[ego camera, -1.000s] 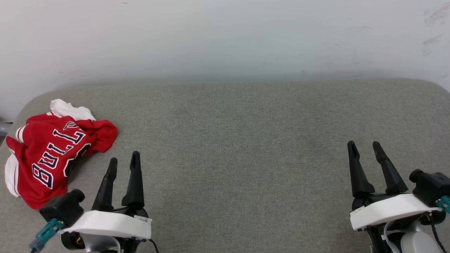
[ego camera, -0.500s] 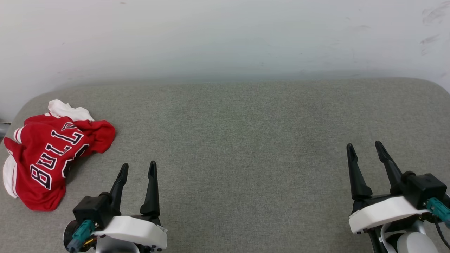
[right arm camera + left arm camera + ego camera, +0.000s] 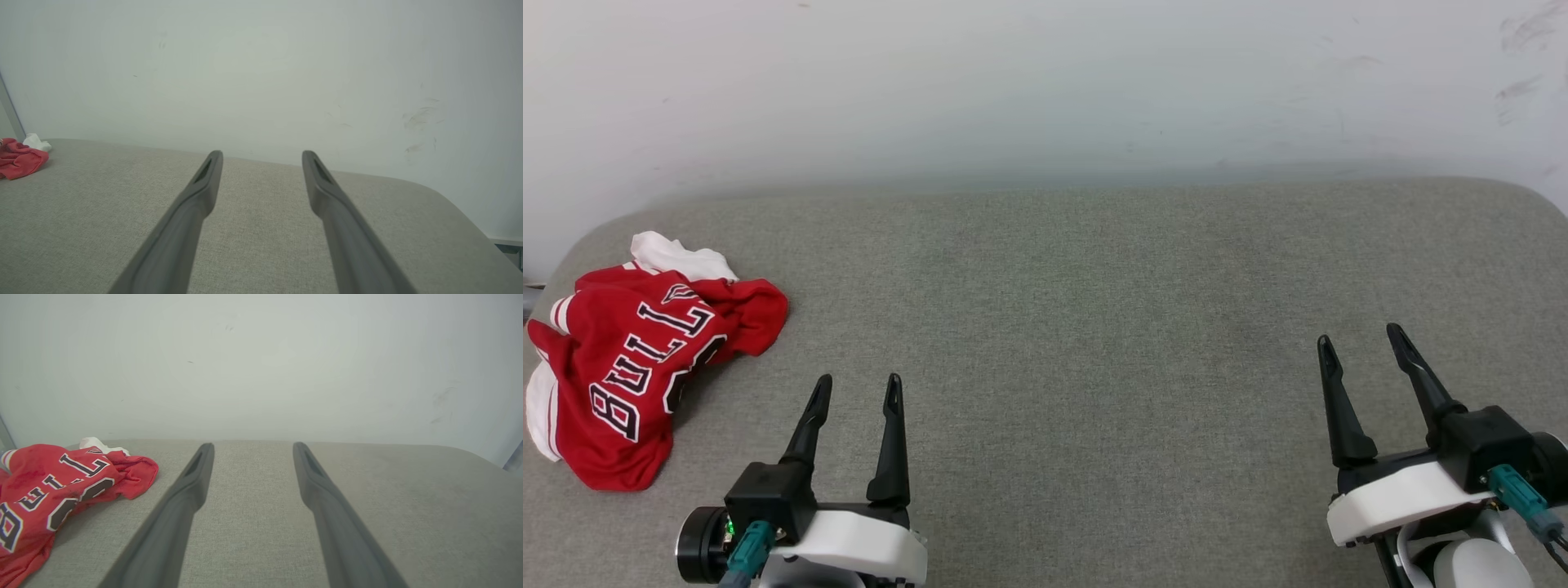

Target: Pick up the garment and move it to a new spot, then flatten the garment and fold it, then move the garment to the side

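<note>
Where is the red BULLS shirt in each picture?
Head view: shirt, crumpled, far left.
Left wrist view: shirt, lower left corner.
Right wrist view: shirt, small, left edge.
Shared landmark: white wall behind the grey cushion.

Head view high, facing forward and down over bench (image 3: 1094, 310) to wall (image 3: 1045, 82), both wrist views low, near the fabric, sighting along left tool (image 3: 252, 446) and right tool (image 3: 262, 154) toward that wall, all three share garment (image 3: 629, 367) at bench's left end.
</note>
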{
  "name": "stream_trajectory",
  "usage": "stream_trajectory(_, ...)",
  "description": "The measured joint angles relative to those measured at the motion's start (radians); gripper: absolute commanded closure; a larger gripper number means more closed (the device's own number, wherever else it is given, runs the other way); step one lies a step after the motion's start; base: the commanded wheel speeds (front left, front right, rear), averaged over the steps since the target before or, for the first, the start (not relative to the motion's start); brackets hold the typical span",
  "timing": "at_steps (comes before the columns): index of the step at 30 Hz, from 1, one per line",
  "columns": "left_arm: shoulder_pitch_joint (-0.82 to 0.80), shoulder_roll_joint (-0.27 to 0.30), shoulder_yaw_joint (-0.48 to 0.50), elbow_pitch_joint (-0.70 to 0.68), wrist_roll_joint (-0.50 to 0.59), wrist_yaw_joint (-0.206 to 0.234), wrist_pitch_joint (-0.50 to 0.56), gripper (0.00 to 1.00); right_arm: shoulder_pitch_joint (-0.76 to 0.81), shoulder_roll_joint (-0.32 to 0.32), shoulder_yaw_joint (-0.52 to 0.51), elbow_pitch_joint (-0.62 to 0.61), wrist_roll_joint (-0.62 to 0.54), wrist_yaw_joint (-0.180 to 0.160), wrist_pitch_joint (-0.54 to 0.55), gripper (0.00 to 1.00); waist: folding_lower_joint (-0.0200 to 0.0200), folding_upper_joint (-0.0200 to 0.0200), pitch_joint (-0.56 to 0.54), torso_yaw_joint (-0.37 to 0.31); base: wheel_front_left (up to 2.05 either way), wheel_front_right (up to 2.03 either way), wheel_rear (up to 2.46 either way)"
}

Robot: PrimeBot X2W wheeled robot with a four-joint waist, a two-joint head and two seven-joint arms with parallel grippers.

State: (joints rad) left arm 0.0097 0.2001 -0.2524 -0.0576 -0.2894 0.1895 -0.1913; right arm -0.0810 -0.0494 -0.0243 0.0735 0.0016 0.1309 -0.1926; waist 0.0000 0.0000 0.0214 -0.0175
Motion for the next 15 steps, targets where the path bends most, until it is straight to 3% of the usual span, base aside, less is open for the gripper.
stream_trajectory(2,0.001,-0.017,0.011,-0.012,-0.009,0.002,-0.007,0.0,0.0,0.0,0.001,-0.001,0.004,0.0,-0.006,0.0,0.0,0.0,0.001,0.001,0.0,0.0,0.0)
stream_trajectory(9,0.014,-0.056,0.07,-0.027,-0.005,-0.051,-0.021,0.0,0.0,0.0,-0.004,0.002,0.027,0.0,-0.019,0.0,0.0,0.0,0.001,0.001,0.0,0.0,0.0)
stream_trajectory(15,0.038,-0.109,0.142,-0.024,0.025,-0.146,-0.035,0.0,0.0,-0.001,-0.017,0.027,0.073,0.0,-0.033,0.0,0.0,0.0,0.001,0.0,0.0,0.0,0.0)
